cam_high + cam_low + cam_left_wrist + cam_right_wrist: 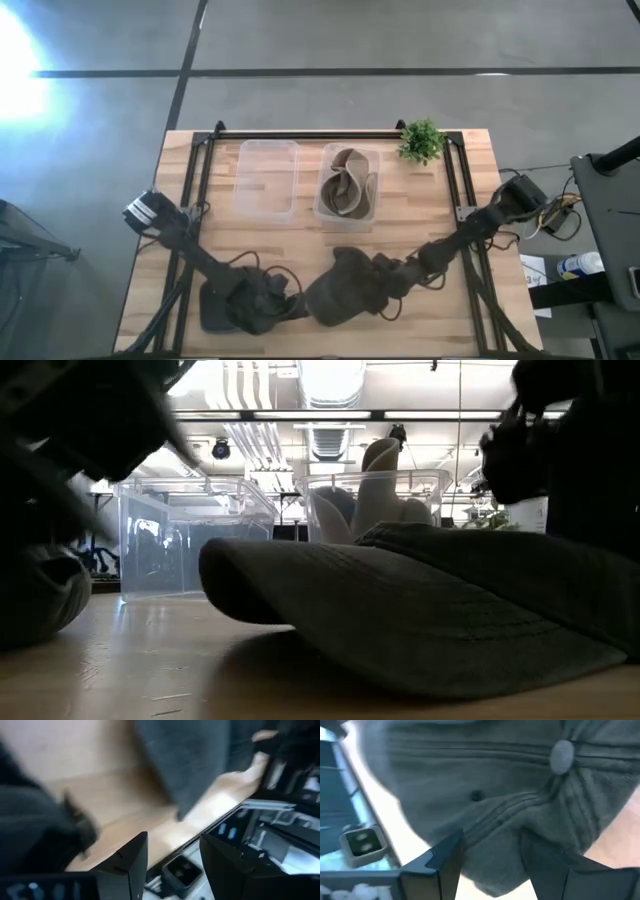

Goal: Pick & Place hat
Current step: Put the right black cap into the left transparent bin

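Note:
A dark grey cap (340, 290) lies near the table's near edge, its underside on the wood and its brim (240, 575) slightly raised. My right gripper (388, 283) is on its crown, close to the top button (563, 755), and is shut on the cloth. My left gripper (285, 300) hovers just left of the cap with its fingers apart and nothing between them (174, 865). A second dark cap (215, 305) lies beside the left arm. A tan hat (350, 185) sits in the right clear bin. My right gripper pinches a raised fold of the cap's crown (495, 830) between its two fingers, a little way from the top button. The cloth puckers into ridges between the fingers (445, 862). They come slanting down from the table's right side. The cap still lies on the table.
Two clear plastic bins stand at the table's far half, the left one (267, 178) with nothing in it and the right one (372, 205) holding the tan hat. A small green plant (421, 140) stands at the far right corner. Dark frame rails run along both sides.

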Controlling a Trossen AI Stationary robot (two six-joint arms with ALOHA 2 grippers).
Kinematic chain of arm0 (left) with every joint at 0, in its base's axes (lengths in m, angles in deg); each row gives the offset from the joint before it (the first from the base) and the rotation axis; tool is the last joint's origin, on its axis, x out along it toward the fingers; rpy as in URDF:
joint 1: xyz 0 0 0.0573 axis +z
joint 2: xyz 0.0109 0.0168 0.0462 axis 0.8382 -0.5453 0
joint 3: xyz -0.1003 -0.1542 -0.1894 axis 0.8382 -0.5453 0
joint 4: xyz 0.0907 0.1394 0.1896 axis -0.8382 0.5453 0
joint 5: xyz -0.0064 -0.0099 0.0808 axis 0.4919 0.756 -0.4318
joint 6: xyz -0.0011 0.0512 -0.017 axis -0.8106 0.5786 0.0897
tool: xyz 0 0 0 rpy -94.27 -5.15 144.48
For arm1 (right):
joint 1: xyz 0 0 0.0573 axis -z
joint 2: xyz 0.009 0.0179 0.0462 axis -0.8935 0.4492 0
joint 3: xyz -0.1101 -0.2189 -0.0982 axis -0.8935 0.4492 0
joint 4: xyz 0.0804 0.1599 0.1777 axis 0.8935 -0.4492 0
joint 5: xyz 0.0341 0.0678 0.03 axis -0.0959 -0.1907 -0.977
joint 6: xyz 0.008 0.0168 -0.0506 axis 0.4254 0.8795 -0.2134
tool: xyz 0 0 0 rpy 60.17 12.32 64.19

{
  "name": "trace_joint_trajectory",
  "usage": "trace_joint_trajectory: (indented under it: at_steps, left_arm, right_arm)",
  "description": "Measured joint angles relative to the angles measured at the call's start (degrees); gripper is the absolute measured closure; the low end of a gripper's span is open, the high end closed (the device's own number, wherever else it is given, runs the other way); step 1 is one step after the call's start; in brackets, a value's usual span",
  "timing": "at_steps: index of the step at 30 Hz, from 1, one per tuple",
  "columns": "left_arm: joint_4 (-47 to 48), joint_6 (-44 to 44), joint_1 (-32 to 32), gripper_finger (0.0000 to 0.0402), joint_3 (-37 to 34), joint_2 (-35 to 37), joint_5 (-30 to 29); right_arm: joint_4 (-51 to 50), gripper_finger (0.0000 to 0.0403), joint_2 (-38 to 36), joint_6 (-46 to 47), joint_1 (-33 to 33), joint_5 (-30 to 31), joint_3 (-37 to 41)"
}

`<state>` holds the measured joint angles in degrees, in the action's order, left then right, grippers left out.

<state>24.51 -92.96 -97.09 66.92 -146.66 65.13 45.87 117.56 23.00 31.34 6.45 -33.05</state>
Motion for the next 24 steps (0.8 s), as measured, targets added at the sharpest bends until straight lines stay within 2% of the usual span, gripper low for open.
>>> trace_joint_trajectory:
  at_steps: [4,10,17,24]
  left_arm:
    - [0.49,-0.2,0.41,0.023,0.49,-2.16,1.18]
    - [0.35,0.78,3.54,0.023,0.47,-4.43,0.21]
    - [-3.15,9.32,6.86,0.023,0.38,-3.94,-9.01]
    - [-7.43,22.42,8.24,0.0237,2.96,-3.86,-8.3]
  right_arm:
    - [4.12,0.0213,3.2,1.31,0.22,-2.31,-0.29]
    - [16.99,0.0213,7.94,1.84,0.94,-4.63,-0.32]
    - [17.44,0.0213,9.39,1.66,1.55,-6.12,-1.71]
    - [17.11,0.0213,9.15,1.0,2.28,-6.17,-1.79]
